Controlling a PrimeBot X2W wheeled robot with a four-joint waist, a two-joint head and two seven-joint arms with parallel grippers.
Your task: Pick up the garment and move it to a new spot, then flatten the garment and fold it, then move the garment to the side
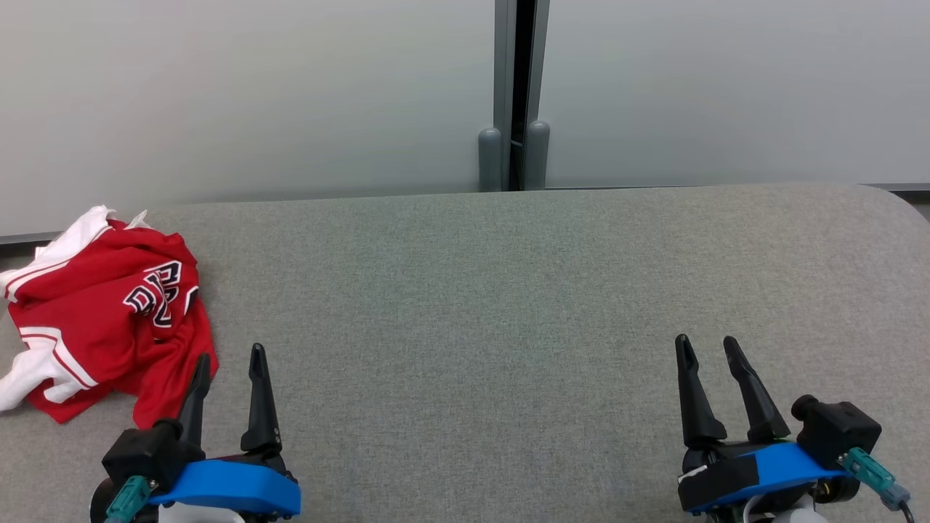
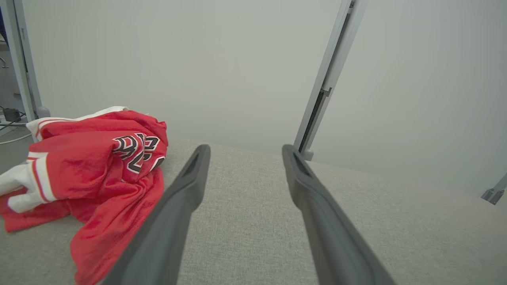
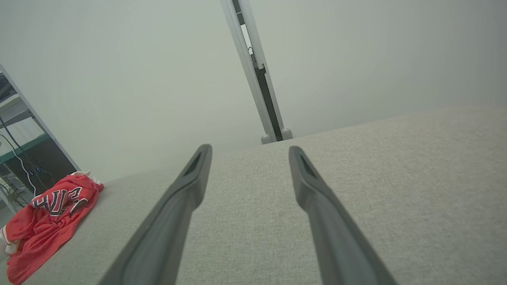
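Head view: garment (image 1: 102, 312) axis unclear; left end effector (image 1: 229, 354), right end effector (image 1: 705, 339) wide, empty.

1. The garment (image 1: 102, 319) is getting clipped by the head view's left edge, lettering's crumpling too much to read.
2. The left hand (image 1: 231, 352) is covering a bit of its hem.
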